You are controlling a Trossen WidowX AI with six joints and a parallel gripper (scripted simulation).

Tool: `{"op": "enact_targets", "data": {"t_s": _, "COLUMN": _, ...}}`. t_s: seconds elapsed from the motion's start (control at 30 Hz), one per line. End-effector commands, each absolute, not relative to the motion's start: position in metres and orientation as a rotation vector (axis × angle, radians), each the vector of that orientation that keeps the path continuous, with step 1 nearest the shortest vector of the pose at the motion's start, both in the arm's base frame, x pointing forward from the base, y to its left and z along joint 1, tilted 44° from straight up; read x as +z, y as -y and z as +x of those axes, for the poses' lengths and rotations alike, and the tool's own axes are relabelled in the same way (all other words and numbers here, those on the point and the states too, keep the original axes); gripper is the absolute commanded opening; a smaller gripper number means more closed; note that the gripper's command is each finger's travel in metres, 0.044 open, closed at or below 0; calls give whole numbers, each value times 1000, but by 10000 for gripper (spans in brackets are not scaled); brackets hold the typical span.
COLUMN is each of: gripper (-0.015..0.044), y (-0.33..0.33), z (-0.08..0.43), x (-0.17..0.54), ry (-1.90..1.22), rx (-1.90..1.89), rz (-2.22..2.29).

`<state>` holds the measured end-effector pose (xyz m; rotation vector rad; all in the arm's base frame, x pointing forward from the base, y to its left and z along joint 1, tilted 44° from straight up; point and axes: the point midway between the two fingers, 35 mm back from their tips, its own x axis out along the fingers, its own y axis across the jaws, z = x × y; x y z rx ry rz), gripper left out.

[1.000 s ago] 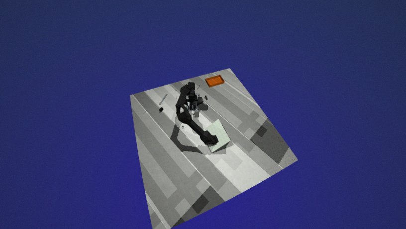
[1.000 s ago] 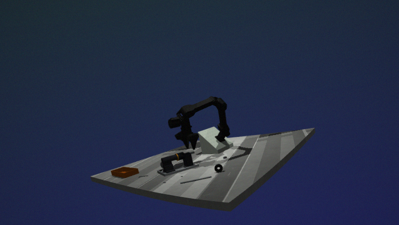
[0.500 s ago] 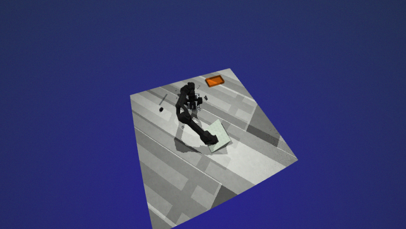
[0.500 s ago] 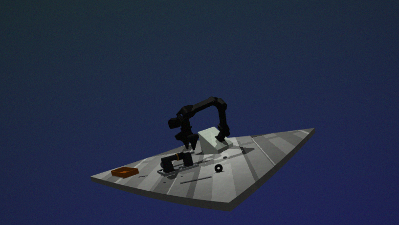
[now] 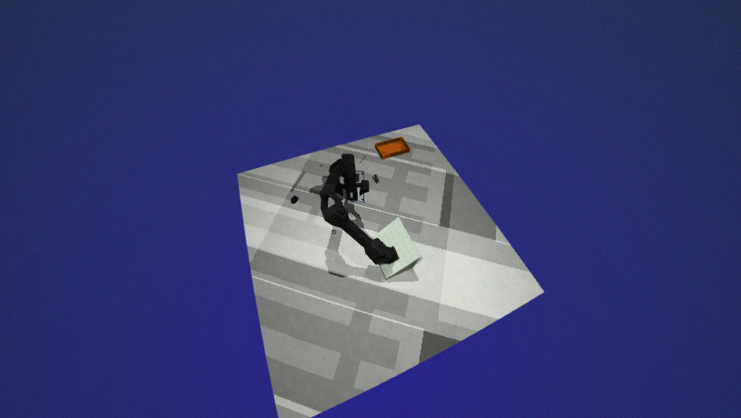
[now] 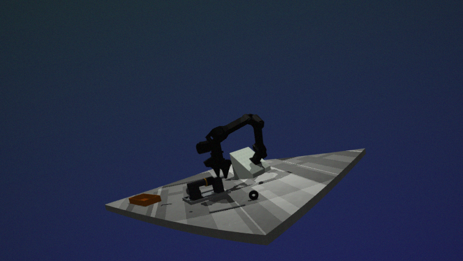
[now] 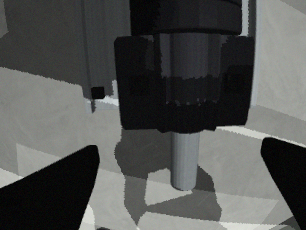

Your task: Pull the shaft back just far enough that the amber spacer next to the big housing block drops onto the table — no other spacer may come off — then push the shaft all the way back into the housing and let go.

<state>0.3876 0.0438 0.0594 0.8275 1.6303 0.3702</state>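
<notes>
The shaft stands in a dark two-block fixture on a pale base plate (image 6: pixel 192 202). Its grey end (image 7: pixel 184 165) sticks out of the near block (image 7: pixel 140 85) (image 6: pixel 218 185) in the wrist view. The amber spacer (image 6: pixel 206 182) is a thin ring around the dark row between the blocks, seen in the exterior view. The other block (image 6: pixel 195 191) stands at the far end. Dark spacers are hard to tell apart. My gripper (image 6: pixel 222 177) (image 7: pixel 182 150) is open and empty, pointing down above the near block's end; its fingertips lie either side of the shaft end in the wrist view.
An orange tray (image 5: pixel 392 149) (image 6: pixel 152 201) lies beyond the fixture. A pale green wedge (image 5: pixel 404 246) (image 6: pixel 241 159) stands by the arm's base. A black ring (image 6: pixel 249 195) and a thin rod (image 6: pixel 227 209) lie beside the fixture. Hard shadows cross the table.
</notes>
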Motion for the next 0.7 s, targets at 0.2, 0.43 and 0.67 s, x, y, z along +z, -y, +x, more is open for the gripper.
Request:
{"op": "enact_targets", "data": {"t_s": 0.2, "gripper": 440, "y": -54, "z": 385, "x": 50, "ry": -1635, "rx": 370, "rz": 837}}
{"op": "enact_targets", "data": {"t_s": 0.43, "gripper": 440, "y": -54, "z": 385, "x": 50, "ry": -1635, "rx": 370, "rz": 837}}
{"op": "enact_targets", "data": {"t_s": 0.67, "gripper": 440, "y": -54, "z": 385, "x": 50, "ry": -1635, "rx": 370, "rz": 837}}
